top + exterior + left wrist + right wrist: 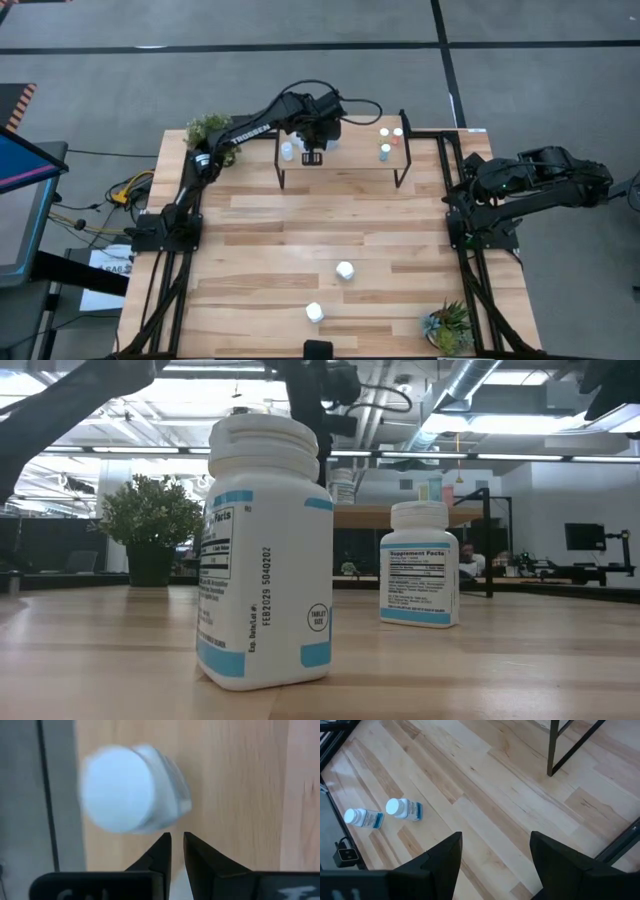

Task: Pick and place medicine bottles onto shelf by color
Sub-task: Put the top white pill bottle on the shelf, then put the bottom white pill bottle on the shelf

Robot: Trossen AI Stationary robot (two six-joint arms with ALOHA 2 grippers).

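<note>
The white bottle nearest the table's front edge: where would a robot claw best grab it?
Probably across its white cap or the body just below, coming straight down. The bottle stands upright on the table, with open space all round; the other white bottle stands apart. The open right gripper seems likeliest.

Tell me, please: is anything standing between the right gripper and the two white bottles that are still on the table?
Nothing visible does. The right gripper is open at the table's right edge, and only bare tabletop lies between it and the two white bottles. The shelf stands off that path.
</note>
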